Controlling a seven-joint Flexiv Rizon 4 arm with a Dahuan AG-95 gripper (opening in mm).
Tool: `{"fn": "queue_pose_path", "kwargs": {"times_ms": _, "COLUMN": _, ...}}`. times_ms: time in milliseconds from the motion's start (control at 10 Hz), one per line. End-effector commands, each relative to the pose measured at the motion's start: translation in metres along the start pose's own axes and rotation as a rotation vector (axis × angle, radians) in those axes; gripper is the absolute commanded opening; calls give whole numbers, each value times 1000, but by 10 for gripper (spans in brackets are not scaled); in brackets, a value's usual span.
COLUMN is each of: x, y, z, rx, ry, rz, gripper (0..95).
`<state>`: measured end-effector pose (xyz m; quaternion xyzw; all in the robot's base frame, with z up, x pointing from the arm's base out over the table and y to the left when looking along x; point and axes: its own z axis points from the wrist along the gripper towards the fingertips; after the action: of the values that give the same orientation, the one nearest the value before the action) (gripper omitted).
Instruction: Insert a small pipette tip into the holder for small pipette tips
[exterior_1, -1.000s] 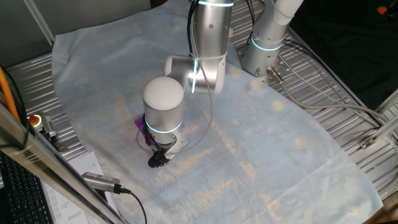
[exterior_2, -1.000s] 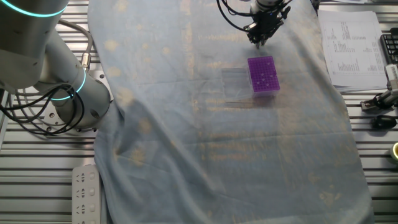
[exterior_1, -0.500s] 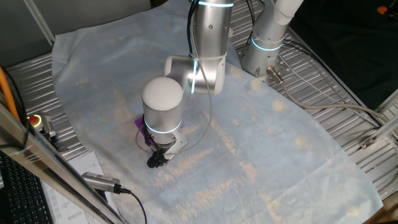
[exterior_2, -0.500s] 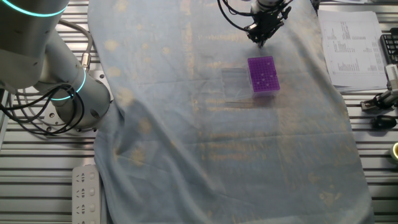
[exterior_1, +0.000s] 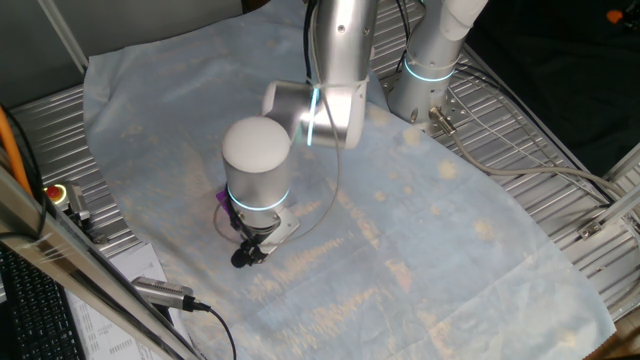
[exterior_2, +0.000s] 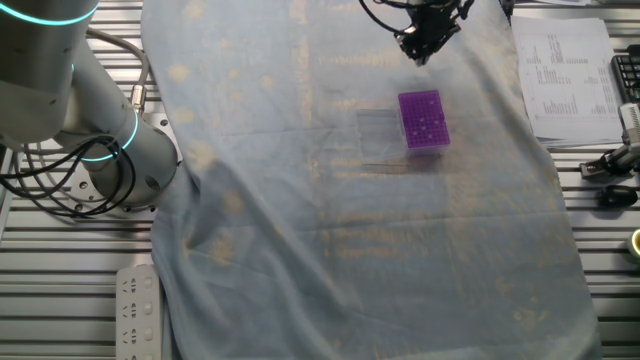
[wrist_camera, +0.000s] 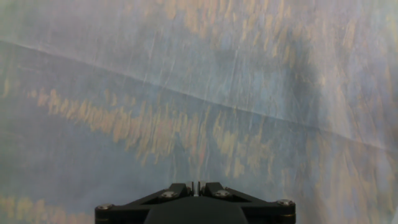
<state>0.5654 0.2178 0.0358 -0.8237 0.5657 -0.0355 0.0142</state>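
The holder for small pipette tips (exterior_2: 421, 120) is a flat purple block with pale holes, lying on the blue cloth. In one fixed view only a purple sliver of the holder (exterior_1: 221, 198) shows behind the wrist. My gripper (exterior_2: 423, 50) hangs beyond the holder's far end, above the cloth. It points down in one fixed view (exterior_1: 243, 258). In the hand view the gripper (wrist_camera: 193, 185) has its jaws almost together on a thin pale sliver, the small pipette tip (wrist_camera: 193, 184). The holder is out of the hand view, which shows only cloth.
A clear flat piece (exterior_2: 375, 125) lies just left of the holder. Printed papers (exterior_2: 565, 70) lie at the right edge. Another arm's base (exterior_2: 110, 150) stands at the left, seen also in one fixed view (exterior_1: 430, 65). A red button (exterior_1: 57, 192) sits near the cloth's edge.
My gripper has risen a little. The holder has not moved.
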Motion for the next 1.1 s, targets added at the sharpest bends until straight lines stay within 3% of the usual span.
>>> {"fn": "queue_pose_path", "kwargs": {"times_ms": 100, "x": 10, "y": -1, "z": -6, "rx": -6, "ry": 5, "rz": -15, "gripper": 0}}
{"fn": "queue_pose_path", "kwargs": {"times_ms": 600, "x": 41, "y": 0, "z": -19, "rx": -12, "ry": 10, "rz": -41, "gripper": 0}}
{"fn": "queue_pose_path", "kwargs": {"times_ms": 800, "x": 55, "y": 3, "z": -37, "rx": -13, "ry": 8, "rz": -75, "gripper": 0}}
{"fn": "queue_pose_path", "kwargs": {"times_ms": 900, "x": 60, "y": 5, "z": -44, "rx": -22, "ry": 35, "rz": -81, "gripper": 0}}
{"fn": "queue_pose_path", "kwargs": {"times_ms": 1100, "x": 74, "y": 9, "z": -53, "rx": -46, "ry": 117, "rz": -89, "gripper": 0}}
